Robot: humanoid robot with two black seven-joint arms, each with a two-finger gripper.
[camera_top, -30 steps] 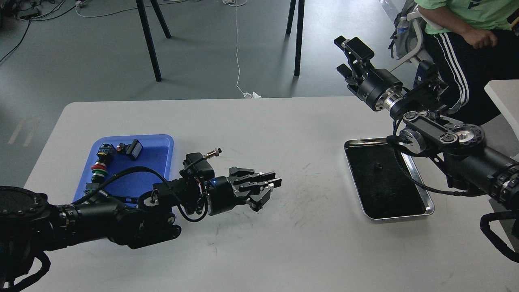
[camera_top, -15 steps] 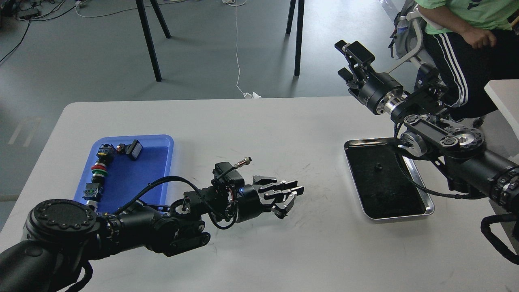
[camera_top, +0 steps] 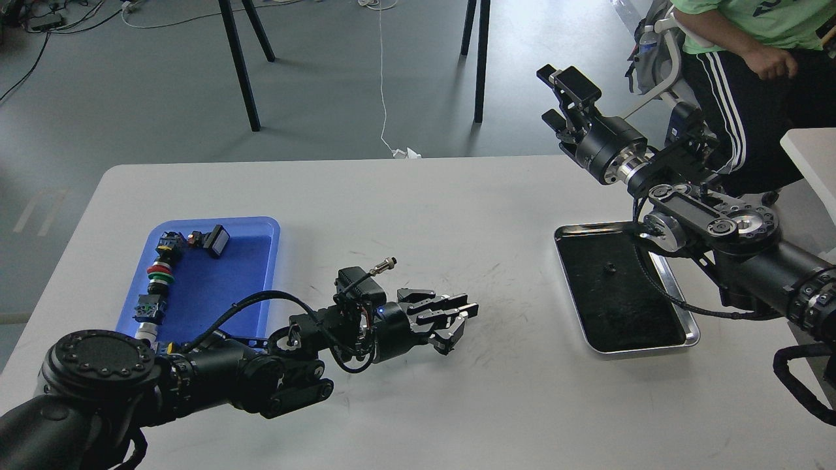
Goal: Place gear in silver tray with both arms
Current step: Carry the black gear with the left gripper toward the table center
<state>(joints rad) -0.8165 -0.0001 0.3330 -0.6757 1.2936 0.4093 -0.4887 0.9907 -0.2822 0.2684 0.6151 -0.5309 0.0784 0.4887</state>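
From the head view, your left gripper hovers mid-bench between the blue tray and the silver tray; its fingers look nearly closed, and I can't tell whether they hold a gear. Your right gripper, jaws apart and empty, waits high behind the silver tray, likely for a handover, and a small dark piece already lies inside.

Left claw reaches forward low, fingers close together; right claw raised, fingers spread.
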